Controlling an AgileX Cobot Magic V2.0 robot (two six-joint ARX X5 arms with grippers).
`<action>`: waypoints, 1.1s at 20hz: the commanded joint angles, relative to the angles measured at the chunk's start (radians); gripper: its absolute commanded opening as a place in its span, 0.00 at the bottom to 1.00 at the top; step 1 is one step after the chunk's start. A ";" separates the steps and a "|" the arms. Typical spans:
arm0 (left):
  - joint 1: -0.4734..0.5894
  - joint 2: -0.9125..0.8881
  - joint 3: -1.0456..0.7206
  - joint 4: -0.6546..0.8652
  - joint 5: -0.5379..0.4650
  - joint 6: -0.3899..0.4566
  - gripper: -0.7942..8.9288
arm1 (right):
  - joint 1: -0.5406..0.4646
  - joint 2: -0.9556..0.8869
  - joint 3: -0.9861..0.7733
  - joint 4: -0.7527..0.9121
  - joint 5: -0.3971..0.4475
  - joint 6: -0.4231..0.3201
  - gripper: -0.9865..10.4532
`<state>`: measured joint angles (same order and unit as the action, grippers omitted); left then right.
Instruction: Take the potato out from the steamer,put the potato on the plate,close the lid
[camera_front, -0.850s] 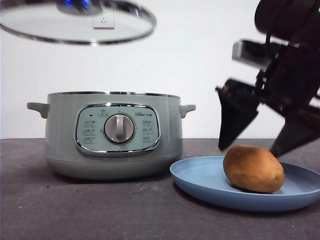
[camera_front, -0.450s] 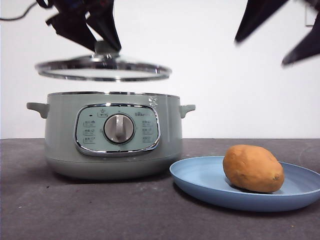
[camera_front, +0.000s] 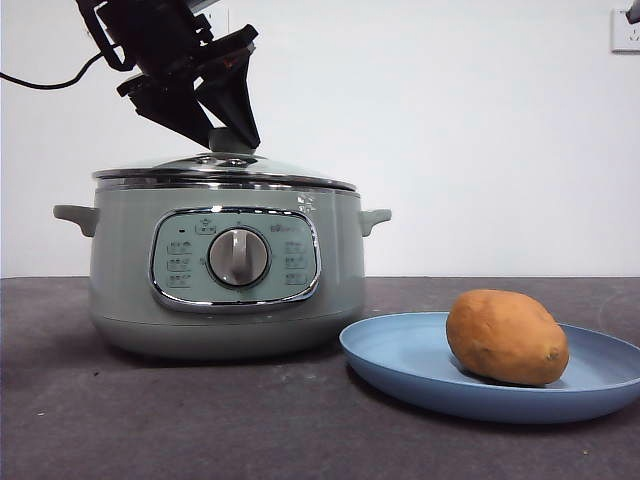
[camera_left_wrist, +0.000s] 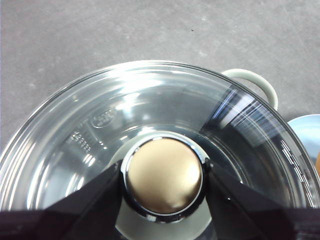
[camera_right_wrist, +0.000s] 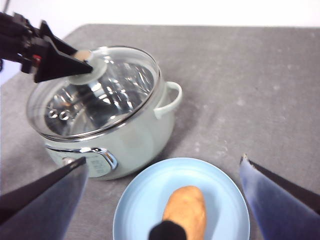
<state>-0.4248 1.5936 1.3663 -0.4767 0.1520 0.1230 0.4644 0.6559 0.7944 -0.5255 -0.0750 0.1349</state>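
The glass lid sits on the sage-green steamer. My left gripper comes down from the upper left and is shut on the lid's knob, one jaw on each side. The potato lies on the light blue plate to the right of the steamer. My right gripper is open and empty, high above the plate and the potato. The front view shows only a dark tip of it at the top right corner.
The steamer's control panel with its silver dial faces the front camera. A side handle points toward the plate. Grey table surface lies in front of both. A black cable hangs at the upper left.
My left gripper has lowered the lid from above the steamer onto its rim. My right gripper has risen away from the plate and out of the front view.
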 joint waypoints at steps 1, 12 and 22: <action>-0.017 0.005 0.009 0.042 0.010 0.009 0.07 | 0.000 0.005 0.002 0.004 0.003 0.004 0.53; -0.028 0.033 0.009 -0.013 0.006 -0.017 0.45 | 0.002 0.004 0.002 -0.031 -0.005 0.004 0.53; -0.028 -0.062 0.010 -0.060 0.006 -0.018 0.63 | 0.002 0.005 0.002 -0.053 -0.038 0.007 0.53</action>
<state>-0.4526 1.5402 1.3743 -0.5423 0.1520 0.1043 0.4644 0.6609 0.7944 -0.5827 -0.1139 0.1352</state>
